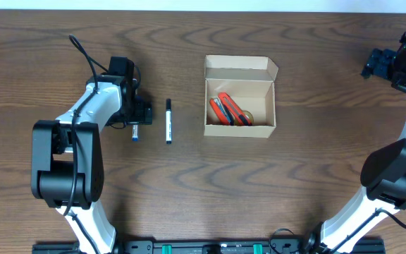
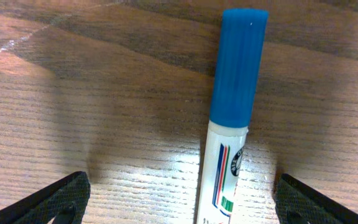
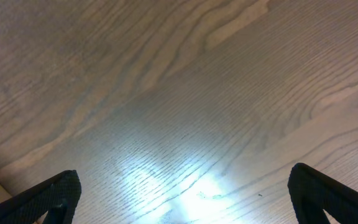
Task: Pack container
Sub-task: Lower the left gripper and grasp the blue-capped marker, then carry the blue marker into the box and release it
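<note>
Two empty claws gaping, my left claw (image 2: 179,196) astride blue-capped white marker (image 2: 229,118), right claw (image 3: 185,193) over brown wooden table (image 3: 166,93).

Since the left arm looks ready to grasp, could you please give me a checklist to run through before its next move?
1. Left gripper open: ok, fingers wide apart.
2. Blue-capped marker between the fingers: ok, though off centre.
3. Container lid open: ok, flap folded back.
4. Room in the container: ok, the orange cutters leave bare floor.
5. Black marker clear of the grasp: ok, lying apart.
6. Right gripper out of the way: ok, open, far from the container.
</note>
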Available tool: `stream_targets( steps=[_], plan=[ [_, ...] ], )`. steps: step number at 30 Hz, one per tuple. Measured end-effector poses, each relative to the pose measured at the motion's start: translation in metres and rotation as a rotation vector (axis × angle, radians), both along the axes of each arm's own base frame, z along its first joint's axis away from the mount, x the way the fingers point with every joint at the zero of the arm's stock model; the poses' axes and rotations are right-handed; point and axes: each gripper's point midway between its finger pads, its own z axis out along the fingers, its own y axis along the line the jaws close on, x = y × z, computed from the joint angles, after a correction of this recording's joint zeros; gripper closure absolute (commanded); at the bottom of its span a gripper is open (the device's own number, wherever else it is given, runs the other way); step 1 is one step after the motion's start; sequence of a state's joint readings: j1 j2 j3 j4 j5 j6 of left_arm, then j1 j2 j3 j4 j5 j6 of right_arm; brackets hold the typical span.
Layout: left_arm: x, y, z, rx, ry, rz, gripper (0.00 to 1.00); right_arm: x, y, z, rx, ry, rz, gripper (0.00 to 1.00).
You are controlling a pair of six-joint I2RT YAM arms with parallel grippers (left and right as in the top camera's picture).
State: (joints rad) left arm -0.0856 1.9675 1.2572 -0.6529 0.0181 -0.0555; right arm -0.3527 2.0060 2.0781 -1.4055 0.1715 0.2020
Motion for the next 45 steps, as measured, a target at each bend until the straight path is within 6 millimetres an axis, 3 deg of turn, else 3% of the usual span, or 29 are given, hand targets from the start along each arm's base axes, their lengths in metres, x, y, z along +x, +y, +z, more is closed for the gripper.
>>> stream_targets(
  steps=[8,9,10,13,20,33,37,40,45],
  plan=[
    [0.0,0.0,0.0,0.0,0.0,0.0,0.02,0.0,0.0,0.0,0.0,0.0,0.0,0.01],
    [0.0,0.0,0.0,0.001,0.0,0.0,0.06,0.0,0.0,0.0,0.0,0.0,0.0,0.01],
    [0.0,0.0,0.0,0.002,-0.001,0.003,0.14,0.0,0.0,0.0,0.0,0.0,0.0,0.01],
    [0.0,0.001,0.0,0.003,-0.001,0.007,0.55,0.0,0.0,0.0,0.0,0.0,0.0,0.01],
    [0.0,0.002,0.0,0.011,-0.002,0.009,0.94,0.0,0.0,0.0,0.0,0.0,0.0,0.01],
    [0.001,0.002,0.001,0.015,-0.005,0.002,0.94,0.0,0.0,0.0,0.0,0.0,0.0,0.01],
    [-0.005,-0.006,0.006,-0.018,0.033,-0.008,0.94,0.0,0.0,0.0,0.0,0.0,0.0,0.01],
    [0.003,-0.02,0.025,-0.057,0.036,-0.031,0.94,0.0,0.0,0.0,0.0,0.0,0.0,0.01],
    [0.042,-0.06,0.096,-0.131,-0.073,-0.122,0.94,0.0,0.0,0.0,0.001,0.0,0.0,0.01]
  ],
)
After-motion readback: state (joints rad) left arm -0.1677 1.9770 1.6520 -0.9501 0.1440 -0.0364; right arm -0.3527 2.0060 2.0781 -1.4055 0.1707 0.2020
